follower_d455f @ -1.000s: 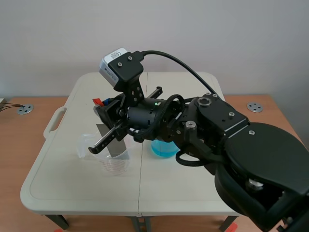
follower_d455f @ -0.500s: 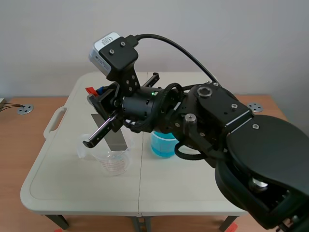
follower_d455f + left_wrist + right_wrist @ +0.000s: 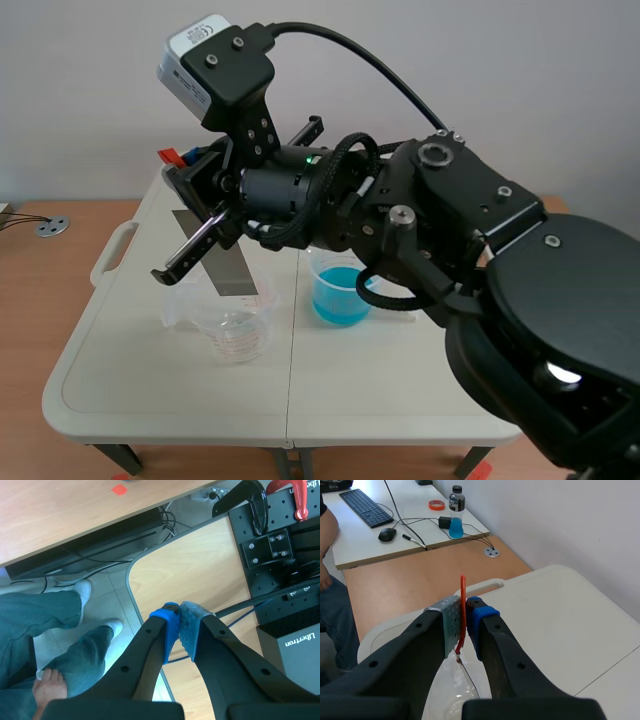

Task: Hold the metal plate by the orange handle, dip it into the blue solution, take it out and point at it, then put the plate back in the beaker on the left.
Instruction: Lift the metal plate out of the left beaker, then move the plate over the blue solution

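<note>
My right gripper clamped on orange handle; metal plate over clear beaker, centre-left. Dip pending, I judge: shift frame-right, lower into blue solution.

My right gripper is black. Between its fingers the handle shows orange-red, flanked by a grey dotted pad and a plain blue pad. The plate under those fingers is dull grey. Below it the beaker is clear with faint red markings, and the second beaker beside it holds bright blue liquid. The table is cream. My left gripper is black too, its fingertips one blue, one dotted grey-green.
</note>
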Action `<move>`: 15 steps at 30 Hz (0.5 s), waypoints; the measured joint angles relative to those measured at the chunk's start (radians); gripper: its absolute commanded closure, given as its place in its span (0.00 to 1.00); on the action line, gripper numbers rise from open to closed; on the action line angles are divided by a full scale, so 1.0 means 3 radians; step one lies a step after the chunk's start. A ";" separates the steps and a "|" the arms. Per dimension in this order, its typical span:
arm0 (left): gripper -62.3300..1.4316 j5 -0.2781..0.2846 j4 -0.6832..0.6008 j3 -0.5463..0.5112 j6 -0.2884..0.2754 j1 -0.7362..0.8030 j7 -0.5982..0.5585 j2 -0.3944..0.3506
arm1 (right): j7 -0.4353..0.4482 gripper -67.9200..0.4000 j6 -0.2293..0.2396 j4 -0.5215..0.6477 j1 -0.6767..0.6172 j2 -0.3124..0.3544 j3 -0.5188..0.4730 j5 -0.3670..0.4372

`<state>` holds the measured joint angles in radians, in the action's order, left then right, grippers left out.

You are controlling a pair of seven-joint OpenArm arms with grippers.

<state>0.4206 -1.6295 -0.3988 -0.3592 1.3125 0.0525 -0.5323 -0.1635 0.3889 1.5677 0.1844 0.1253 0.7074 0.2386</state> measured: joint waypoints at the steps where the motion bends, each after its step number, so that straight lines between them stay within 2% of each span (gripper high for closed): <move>1: 0.93 0.0000 0.0000 0.0000 0.0000 0.0000 0.0000 0.0000 | -0.0013 0.97 0.0000 0.0028 0.0000 0.0000 -0.0006 0.0004; 6: 0.93 0.0000 0.0000 0.0000 0.0000 0.0000 0.0000 0.0000 | -0.0127 0.97 0.0018 0.0170 -0.0006 -0.0001 -0.0196 0.0174; 11: 0.93 0.0000 0.0000 0.0000 0.0000 0.0000 0.0000 0.0000 | -0.0346 0.97 0.0179 0.0319 -0.0006 0.0000 -0.0346 0.0397; 15: 0.93 0.0000 0.0000 0.0000 0.0000 0.0000 0.0000 0.0000 | -0.0539 0.97 0.0177 0.0490 -0.0006 -0.0001 -0.0445 0.0554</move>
<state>0.4206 -1.6295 -0.3988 -0.3592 1.3125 0.0525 -0.5323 -0.3252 0.4419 1.7145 0.1825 0.1249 0.5739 0.4049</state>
